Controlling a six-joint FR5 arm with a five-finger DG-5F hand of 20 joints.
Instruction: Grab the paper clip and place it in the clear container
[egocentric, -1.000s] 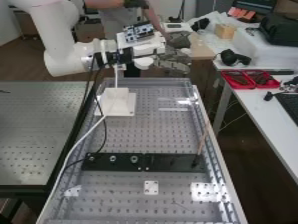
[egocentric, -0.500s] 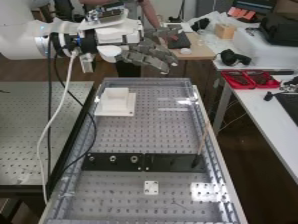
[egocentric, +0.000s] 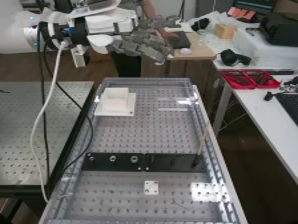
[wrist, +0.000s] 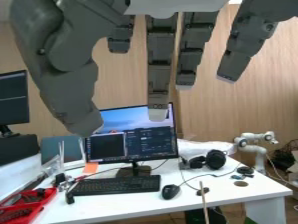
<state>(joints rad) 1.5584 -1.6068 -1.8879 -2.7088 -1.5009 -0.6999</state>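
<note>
Start at the left: the white cable (egocentric: 45, 112) hangs beside the hand (egocentric: 143, 45), so give it slack before you lower anything. Your hand is empty and spread wide, fingers nearly straight, thumb (wrist: 70, 75) well apart; it sits above the perforated bench (egocentric: 149, 134)'s far end. Below it stands the white block (egocentric: 115, 101); clear that as you descend. Farther from the hand, towards the camera, come the black strip (egocentric: 146, 162) and the white plate (egocentric: 151, 188). Just past them lies a thin wire-like piece (egocentric: 179, 204), possibly your paper clip; you can't tell, so confirm it first. Then narrow thumb and fingertip low over it and pinch lightly. Right of that, avoid the upright stick (egocentric: 202, 142). You can't tell which thing is the clear container either; settle that before lifting.
</note>
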